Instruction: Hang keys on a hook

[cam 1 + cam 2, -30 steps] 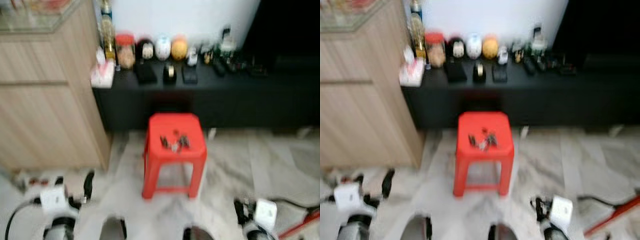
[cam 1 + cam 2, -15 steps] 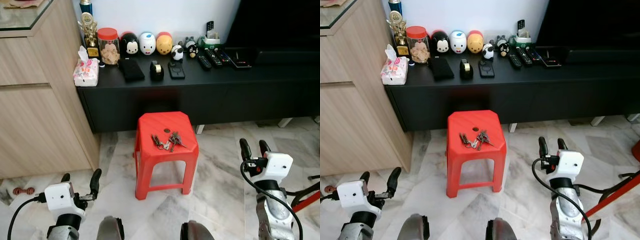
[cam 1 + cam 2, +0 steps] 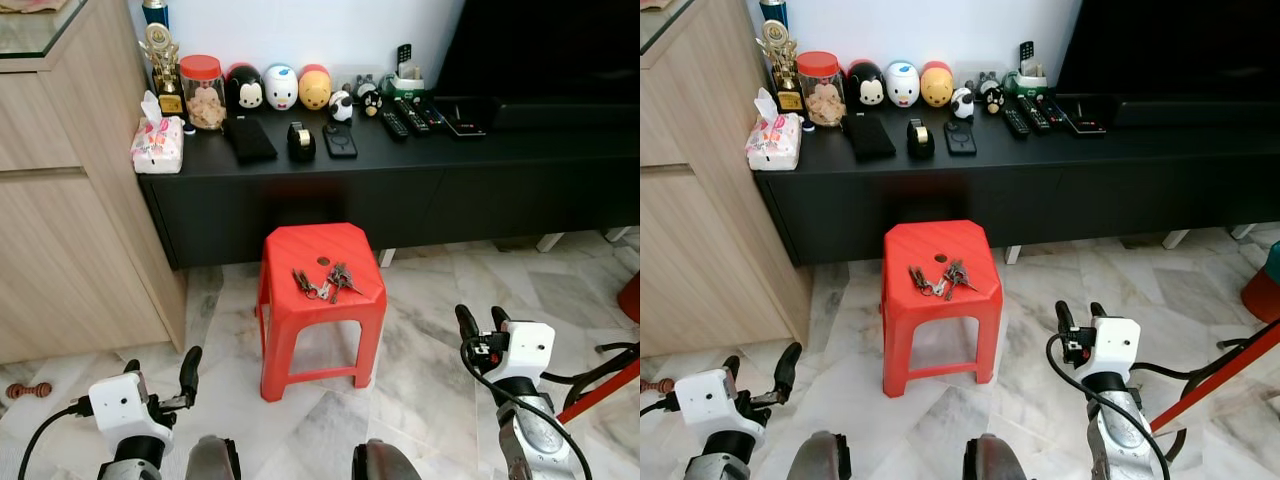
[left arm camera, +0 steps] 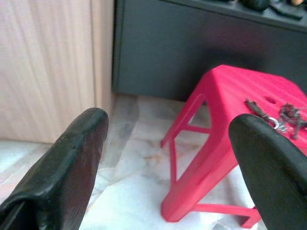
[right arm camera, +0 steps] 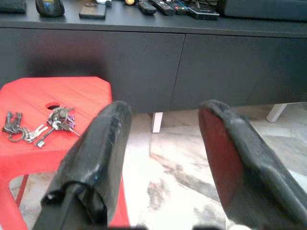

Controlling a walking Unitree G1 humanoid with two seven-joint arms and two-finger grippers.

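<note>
The keys [image 3: 322, 281] lie in a small pile on top of the red stool [image 3: 320, 300], on the marble floor [image 3: 430, 330]. The right claw [image 3: 480, 322] is low and off to the side of the stool, apart from it, and the keys are ahead of it and toward the left claw's side. Its two black fingers [image 5: 96, 158] are spread wide and hold nothing. The left claw [image 3: 165, 368] is low too, with the stool ahead of it and toward the right claw. Its fingers [image 4: 72, 158] are also spread apart and empty. Behind the stool stands a long black cabinet [image 3: 400, 190], and a wooden cupboard [image 3: 70, 220] is near the left claw.
</note>
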